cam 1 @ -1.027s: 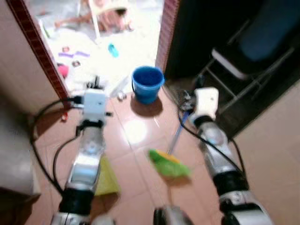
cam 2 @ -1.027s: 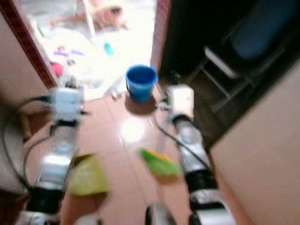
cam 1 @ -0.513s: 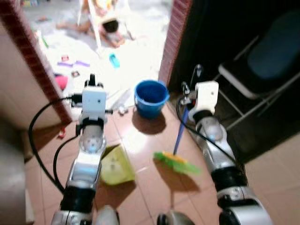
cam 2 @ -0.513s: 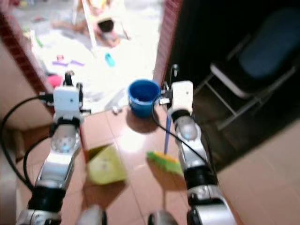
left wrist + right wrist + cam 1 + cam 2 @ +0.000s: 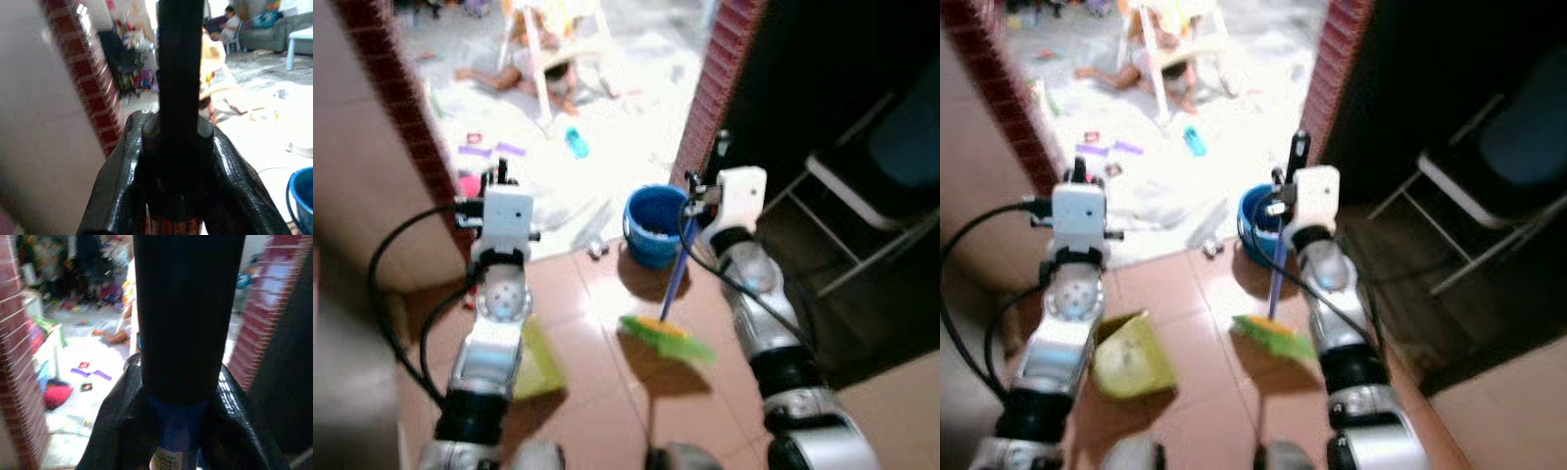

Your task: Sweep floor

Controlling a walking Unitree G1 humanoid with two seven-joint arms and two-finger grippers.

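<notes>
Take the blue bucket (image 5: 654,223) as your landmark: it stands on the brown tile floor (image 5: 607,411) at the foot of the brick doorway (image 5: 722,69).

Your right pincer (image 5: 183,396) is clenched on the broom (image 5: 1276,294). Its blue shaft runs down from the pincer, just in front of the bucket, and its black grip stands up above the fingers (image 5: 115,426) in the right wrist view. The green and yellow broom head (image 5: 664,338) sits on the floor near the bucket, on the robot's side of it.

Your left pincer (image 5: 178,161) is clenched on a black handle (image 5: 179,73). Below that arm, well left of the bucket, you have the yellow-green dustpan (image 5: 1128,362) low over the floor; you cannot tell whether it touches the tiles.

Right of the bucket, a folding chair (image 5: 1489,196) stands in the dark area. Beyond the bucket, through the doorway, a bright room shows toys (image 5: 576,142) scattered on pale flooring, a white chair frame (image 5: 548,69), and a person (image 5: 509,70) lying on the floor beside it.
</notes>
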